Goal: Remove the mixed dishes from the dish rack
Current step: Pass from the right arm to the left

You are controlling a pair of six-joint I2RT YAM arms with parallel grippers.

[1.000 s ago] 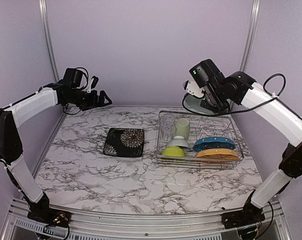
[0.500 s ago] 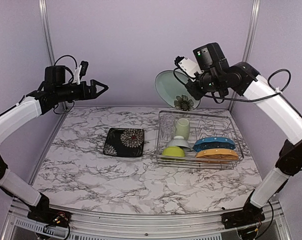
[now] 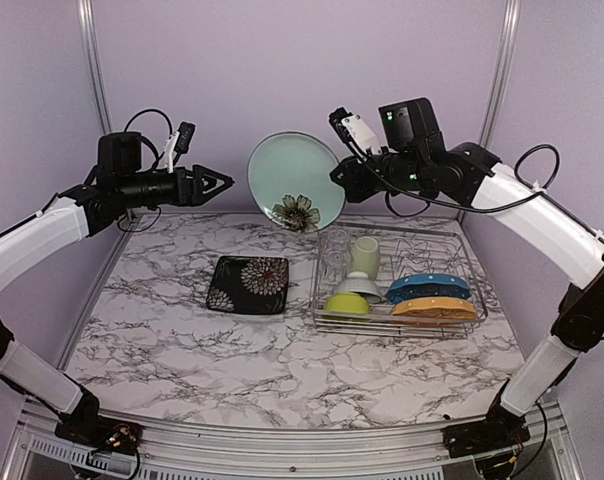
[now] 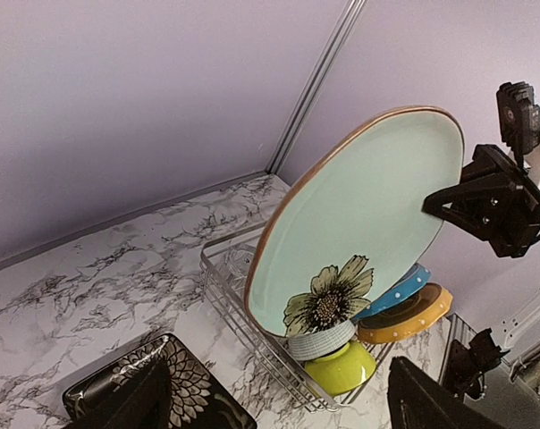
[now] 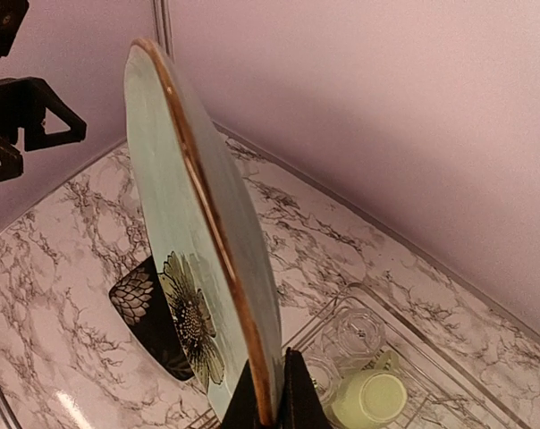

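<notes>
My right gripper (image 3: 340, 178) is shut on the rim of a pale aqua plate with a dark flower (image 3: 294, 180), holding it on edge in the air left of the dish rack (image 3: 318, 292). The right wrist view shows the fingers (image 5: 272, 402) pinching the plate (image 5: 176, 206) at its lower edge. My left gripper (image 3: 222, 183) is open and empty, pointing at the plate (image 4: 359, 214) from the left with a gap between. The rack holds a pale green mug (image 3: 363, 255), a clear glass (image 3: 335, 255), a small white bowl (image 3: 357, 285), a lime green bowl (image 3: 348, 304), a blue plate (image 3: 428, 287) and an orange dotted plate (image 3: 434, 309).
A dark square plate (image 3: 248, 284) lies flat on the marble table left of the rack, below the held plate. Purple walls and metal posts close the back and sides.
My right arm has swung the aqua plate left from above the rack. My left arm has risen and moved right toward the plate.
</notes>
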